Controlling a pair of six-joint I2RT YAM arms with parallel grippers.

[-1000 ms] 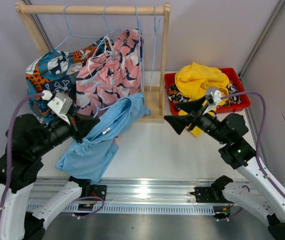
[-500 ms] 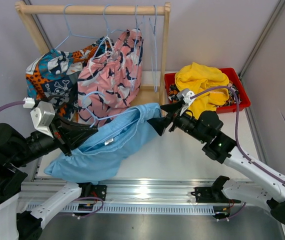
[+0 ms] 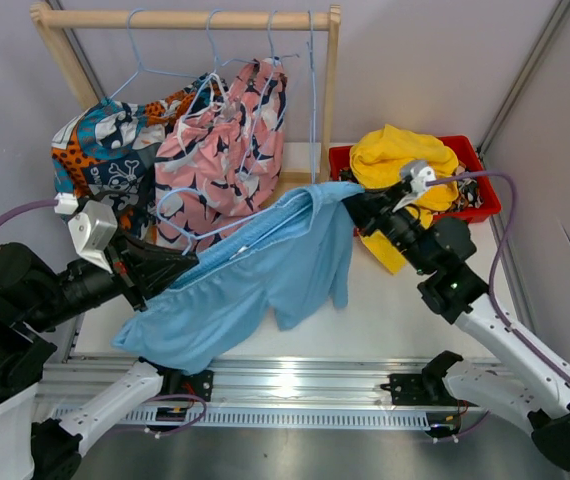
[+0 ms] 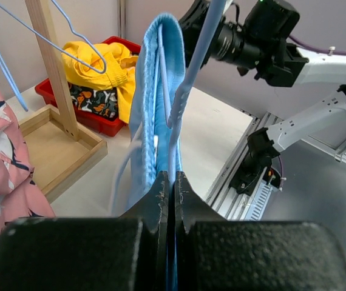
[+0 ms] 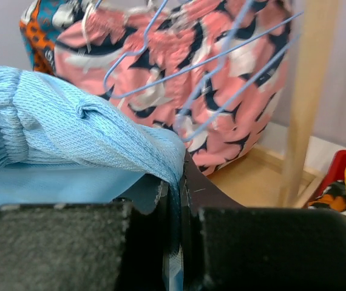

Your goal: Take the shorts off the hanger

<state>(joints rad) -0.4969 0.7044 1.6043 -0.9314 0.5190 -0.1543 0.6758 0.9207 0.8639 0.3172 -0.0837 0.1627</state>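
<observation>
The light blue shorts (image 3: 265, 275) hang stretched in the air between my two grippers, above the table. My left gripper (image 3: 187, 268) is shut on the light blue wire hanger (image 3: 265, 226) that still runs through the shorts' waistband. In the left wrist view the hanger (image 4: 192, 63) rises from the closed left gripper (image 4: 173, 179) beside the bunched shorts (image 4: 145, 109). My right gripper (image 3: 357, 205) is shut on the shorts' far edge. In the right wrist view the mesh fabric (image 5: 70, 115) is pinched between the right gripper (image 5: 178, 182) fingers.
A wooden rack (image 3: 332, 120) stands at the back with pink shorts (image 3: 225, 150), teal patchwork shorts (image 3: 105, 140) and bare hangers (image 3: 310, 100). At the right a red bin (image 3: 480, 190) holds yellow shorts (image 3: 400, 155). The table's near edge is a metal rail (image 3: 295, 385).
My right gripper went left to the blue shorts, shut on their edge and pulled it up and to the right. The shorts were already in the air and are now spread taut.
</observation>
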